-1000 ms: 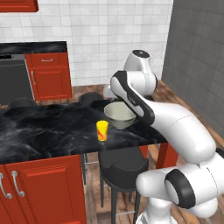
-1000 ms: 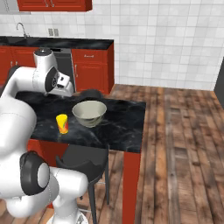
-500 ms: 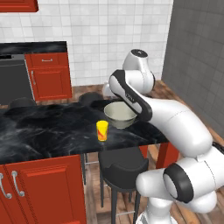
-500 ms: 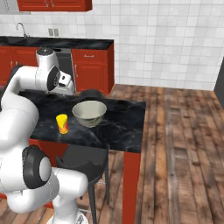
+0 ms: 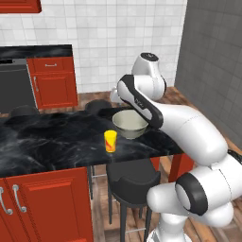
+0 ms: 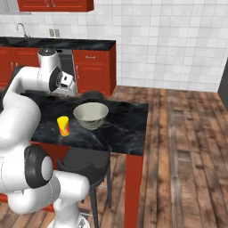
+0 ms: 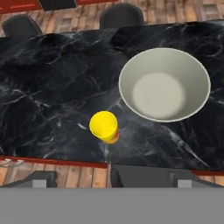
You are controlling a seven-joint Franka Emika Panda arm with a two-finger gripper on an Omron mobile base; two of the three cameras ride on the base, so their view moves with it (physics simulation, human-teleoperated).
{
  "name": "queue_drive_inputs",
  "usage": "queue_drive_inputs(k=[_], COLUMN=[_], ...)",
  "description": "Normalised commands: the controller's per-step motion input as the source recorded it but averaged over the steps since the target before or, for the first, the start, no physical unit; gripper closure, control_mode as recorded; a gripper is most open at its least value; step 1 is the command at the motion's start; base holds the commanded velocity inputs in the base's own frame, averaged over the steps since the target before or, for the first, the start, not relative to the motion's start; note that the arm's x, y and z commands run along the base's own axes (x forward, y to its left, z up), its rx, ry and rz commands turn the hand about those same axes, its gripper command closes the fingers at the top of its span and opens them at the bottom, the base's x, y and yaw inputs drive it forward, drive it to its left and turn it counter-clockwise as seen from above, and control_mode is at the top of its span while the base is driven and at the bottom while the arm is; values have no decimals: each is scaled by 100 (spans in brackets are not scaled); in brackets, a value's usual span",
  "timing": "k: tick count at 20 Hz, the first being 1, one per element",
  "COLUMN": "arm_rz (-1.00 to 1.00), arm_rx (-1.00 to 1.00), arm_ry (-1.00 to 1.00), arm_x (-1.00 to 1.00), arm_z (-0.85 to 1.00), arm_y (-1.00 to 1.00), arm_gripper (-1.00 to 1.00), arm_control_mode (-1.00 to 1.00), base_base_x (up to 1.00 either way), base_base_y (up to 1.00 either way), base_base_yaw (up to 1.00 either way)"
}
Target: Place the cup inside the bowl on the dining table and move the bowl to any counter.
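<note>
Hovering gripper (image 6: 71, 83): jaws spread wide, holding nothing, raised above the dining table's near side.
Cup (image 7: 104, 127): upright on the marble, near the table's front edge, just beside the bowl but apart from it.
Bowl (image 7: 164, 84): upright, nothing inside it, on the dining table (image 7: 52, 87).
Stools (image 5: 130, 186): dark seats tucked along both table sides.
Counter (image 6: 62, 43): against the tiled wall, beyond the table.

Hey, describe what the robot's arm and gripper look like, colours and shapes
The arm is glossy white, built of thick rounded segments that bulge at the joints. Dark grey to black rings and round caps mark the joints, with a dark seam along the upper link. No loose cables show. The gripper sits on a white hand with a dark face; its two finger tips are small, dark grey and blocky.
</note>
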Motion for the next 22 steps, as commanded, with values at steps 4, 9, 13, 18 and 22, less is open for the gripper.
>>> queue_drive_inputs(k=[4,9,13,18,22], arm_rz=[0,0,0,-1,0], arm_rx=[0,5,4,2,0], arm_ry=[0,0,0,0,1], arm_x=[0,0,0,0,0], arm_z=[-12,-16,-7,0,0], arm_y=[0,0,0,0,0], arm_gripper=[-100,-100,-100,-100,-100], arm_control_mode=[-100,-100,-100,-100,-100], base_base_x=[0,0,0,0,0], base_base_y=[0,0,0,0,0], base_base_yaw=[0,0,0,0,0])
